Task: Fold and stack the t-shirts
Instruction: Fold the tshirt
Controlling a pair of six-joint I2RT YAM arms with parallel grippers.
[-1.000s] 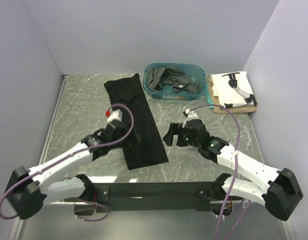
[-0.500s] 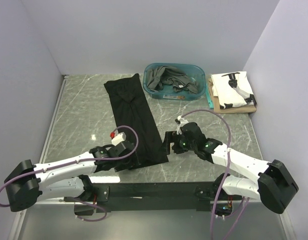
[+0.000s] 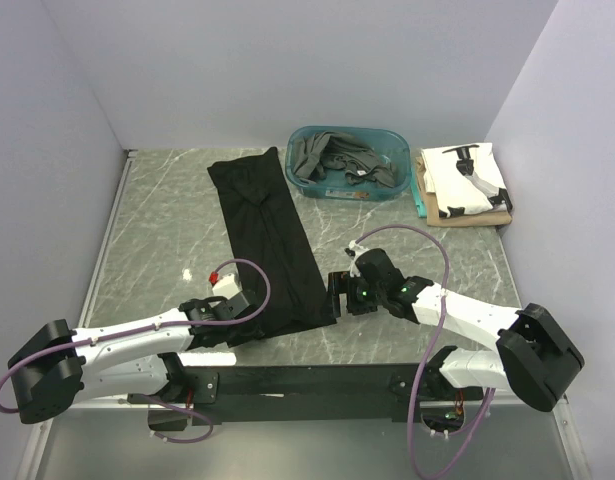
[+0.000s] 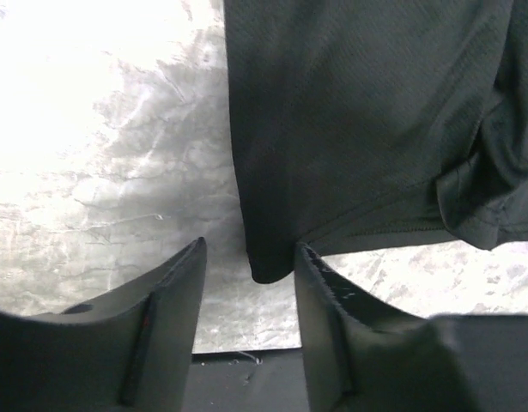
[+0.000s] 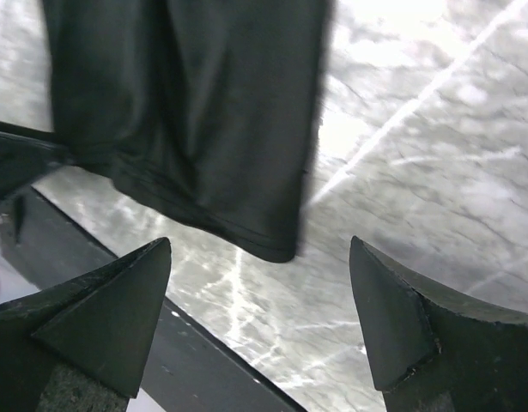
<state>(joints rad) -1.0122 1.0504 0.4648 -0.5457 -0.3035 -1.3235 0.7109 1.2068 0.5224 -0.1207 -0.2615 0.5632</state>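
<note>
A plain black t-shirt (image 3: 272,240) lies folded into a long strip on the marble table, running from the back towards the near edge. My left gripper (image 3: 253,320) sits low at its near-left corner. In the left wrist view, that corner (image 4: 265,257) hangs between the half-narrowed fingers of the gripper (image 4: 249,249), which is open and not clamped. My right gripper (image 3: 335,294) is at the near-right corner. It (image 5: 259,245) stands wide open, with the hem corner (image 5: 276,245) just ahead of its tips.
A teal tub (image 3: 399,150) at the back holds crumpled dark grey t-shirts (image 3: 332,160). To its right lies a folded white t-shirt with black print (image 3: 467,180) on a tan one (image 3: 482,217). The black base bar (image 3: 307,382) runs along the near edge.
Both arms have dropped back towards the near edge, to the strip's two near corners. The left jaws have narrowed a good deal. The right jaws have narrowed only slightly.
</note>
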